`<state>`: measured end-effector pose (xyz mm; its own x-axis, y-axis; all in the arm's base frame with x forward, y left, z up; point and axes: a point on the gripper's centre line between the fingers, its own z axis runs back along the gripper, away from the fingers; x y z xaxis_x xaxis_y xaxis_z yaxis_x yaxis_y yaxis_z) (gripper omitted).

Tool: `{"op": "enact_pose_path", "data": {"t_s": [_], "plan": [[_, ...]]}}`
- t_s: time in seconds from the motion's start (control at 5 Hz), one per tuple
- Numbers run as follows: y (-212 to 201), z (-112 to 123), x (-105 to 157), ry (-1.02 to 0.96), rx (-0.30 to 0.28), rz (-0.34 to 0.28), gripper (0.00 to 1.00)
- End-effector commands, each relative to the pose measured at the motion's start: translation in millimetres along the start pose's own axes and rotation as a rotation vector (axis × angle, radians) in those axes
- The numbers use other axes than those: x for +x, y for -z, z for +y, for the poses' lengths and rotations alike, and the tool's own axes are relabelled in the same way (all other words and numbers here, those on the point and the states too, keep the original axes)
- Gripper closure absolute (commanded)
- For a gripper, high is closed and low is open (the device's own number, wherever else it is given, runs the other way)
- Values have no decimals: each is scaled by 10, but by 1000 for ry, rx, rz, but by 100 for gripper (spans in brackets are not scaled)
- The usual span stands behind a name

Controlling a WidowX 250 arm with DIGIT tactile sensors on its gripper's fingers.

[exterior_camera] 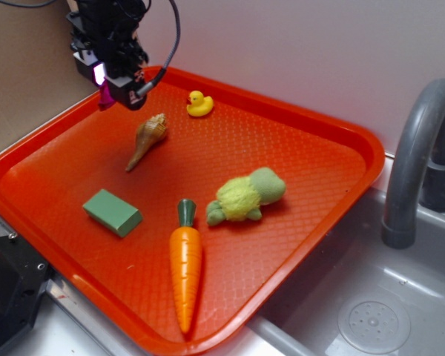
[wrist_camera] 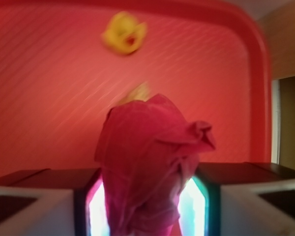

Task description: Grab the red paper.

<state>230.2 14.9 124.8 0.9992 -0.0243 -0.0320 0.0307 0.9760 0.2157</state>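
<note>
In the wrist view the red paper (wrist_camera: 150,162), a dark crimson crumpled wad, sits clamped between my two fingers and fills the middle of the frame. My gripper (wrist_camera: 145,206) is shut on it. In the exterior view my gripper (exterior_camera: 111,93) hangs above the far left corner of the orange-red tray (exterior_camera: 304,178), lifted off its floor. Only a small magenta tip of the paper (exterior_camera: 104,94) shows below the fingers there.
On the tray lie a yellow rubber duck (exterior_camera: 199,104), a seashell (exterior_camera: 147,139), a green block (exterior_camera: 113,211), a plush green-yellow turtle (exterior_camera: 246,196) and a toy carrot (exterior_camera: 185,261). A grey sink with a faucet (exterior_camera: 415,163) is at the right.
</note>
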Motion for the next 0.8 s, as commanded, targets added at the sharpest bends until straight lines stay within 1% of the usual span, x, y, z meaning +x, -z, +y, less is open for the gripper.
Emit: {"op": "enact_pose_path", "data": {"t_s": [0.0,0.2,0.4,0.6], "plan": [[-782,211,-142,25,-123,-104,100],[-1183,353,-120,-160,-188,-161,100],[-1244,358,-67,-233,-163,-185,100],[-1179,362,-52,-215,-158,-183,100]]}}
